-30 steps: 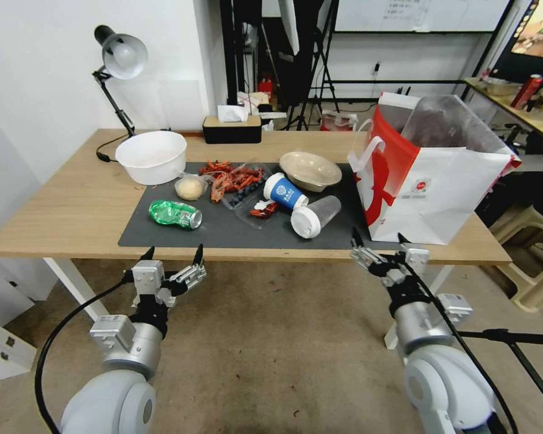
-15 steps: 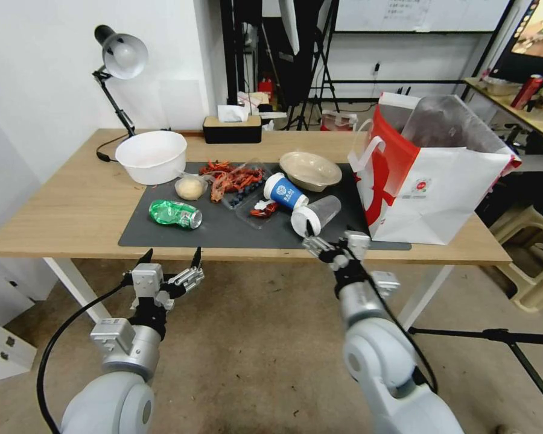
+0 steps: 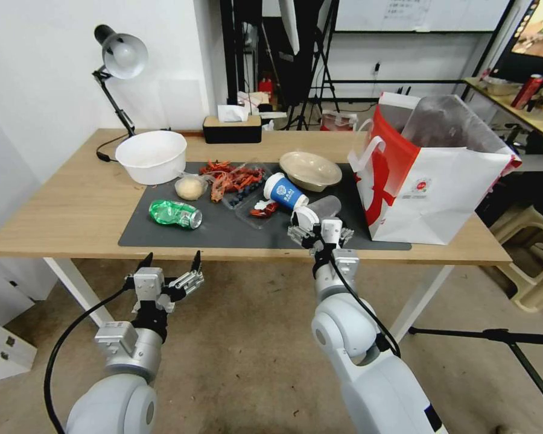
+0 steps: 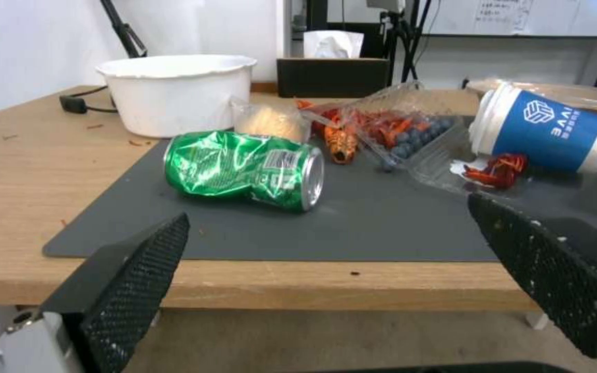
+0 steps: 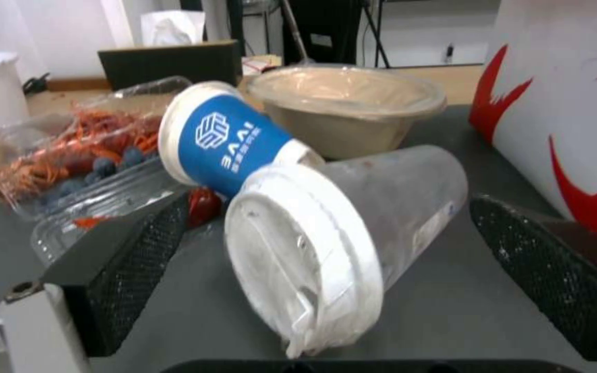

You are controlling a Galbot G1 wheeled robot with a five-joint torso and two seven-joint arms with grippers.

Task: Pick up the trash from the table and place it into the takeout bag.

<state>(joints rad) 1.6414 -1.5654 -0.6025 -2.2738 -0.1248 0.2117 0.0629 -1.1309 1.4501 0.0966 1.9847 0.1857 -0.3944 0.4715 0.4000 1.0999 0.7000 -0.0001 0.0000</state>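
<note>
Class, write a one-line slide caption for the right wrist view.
Open right gripper with jaws either side of the tipped clear plastic cup, blue paper cup and beige bowl behind.

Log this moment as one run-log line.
right gripper: open, at clear plastic cup | left gripper: open, in front of table edge | takeout bag: upright

desk lamp (image 3: 122, 57), tissue box (image 3: 231, 129)

Light-wood table (image 3: 72, 205); dark mat (image 3: 223, 232), white bowl (image 3: 151, 157), takeout bag (image 3: 434, 181) on it.
</note>
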